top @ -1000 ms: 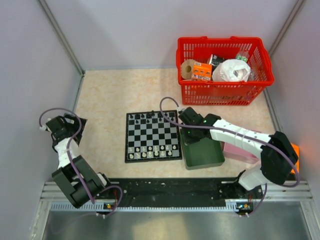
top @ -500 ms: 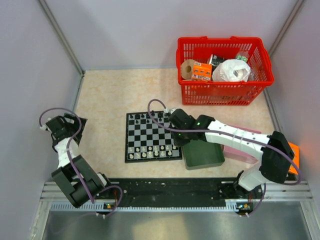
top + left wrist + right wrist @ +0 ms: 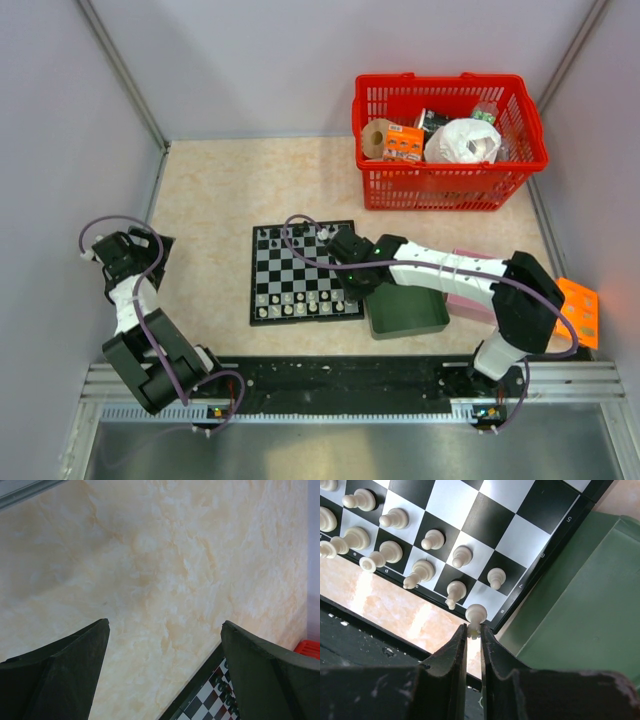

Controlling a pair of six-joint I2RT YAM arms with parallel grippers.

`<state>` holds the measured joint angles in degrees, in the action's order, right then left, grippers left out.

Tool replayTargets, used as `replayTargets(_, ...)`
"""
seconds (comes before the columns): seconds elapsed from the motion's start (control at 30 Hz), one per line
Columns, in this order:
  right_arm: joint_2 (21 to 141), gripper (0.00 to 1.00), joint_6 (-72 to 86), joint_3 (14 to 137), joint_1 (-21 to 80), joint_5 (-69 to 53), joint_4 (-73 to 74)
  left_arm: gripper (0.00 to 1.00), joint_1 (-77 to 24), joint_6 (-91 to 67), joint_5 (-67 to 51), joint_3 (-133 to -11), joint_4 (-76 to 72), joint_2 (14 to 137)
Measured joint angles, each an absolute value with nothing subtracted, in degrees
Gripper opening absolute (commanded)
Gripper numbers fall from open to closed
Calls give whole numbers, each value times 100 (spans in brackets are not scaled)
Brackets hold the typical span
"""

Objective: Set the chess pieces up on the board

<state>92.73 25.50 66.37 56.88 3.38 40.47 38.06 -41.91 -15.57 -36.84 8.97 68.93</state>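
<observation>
The right gripper (image 3: pixel 473 630) reaches over the near right corner of the board (image 3: pixel 290 275), its jaws pressed almost together and pinching a whitish chess piece (image 3: pixel 476 613) at the corner square, just beside the green tray (image 3: pixel 408 312). Other whitish pieces (image 3: pixel 433 539) stand in the two nearest rows, and black pieces (image 3: pixel 285 233) line the far edge. The left gripper (image 3: pixel 165 624) hangs over the marbled table (image 3: pixel 150 555) well to the left, jaws spread wide.

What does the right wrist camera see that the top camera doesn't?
Only the right wrist camera shows the right gripper pinching a white piece at its fingertips. Only the top camera shows the red basket, the black pieces and the left arm. Both show the board and the green tray.
</observation>
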Motion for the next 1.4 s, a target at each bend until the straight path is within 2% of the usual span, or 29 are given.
replayTargets(0.83,9544,11,2552,6416,5690,392,3791,98,3806,-4189,-1546,-3625,856,6893)
replayTargets(1.27,9544,32,2552,6414,5690,401,3745,99,3806,-4189,-1546,-3625,858,6893)
replayTargets(1.4,9531,42,2554,6414,5690,408,3752,99,3806,-4187,-1544,-3625,858,6893)
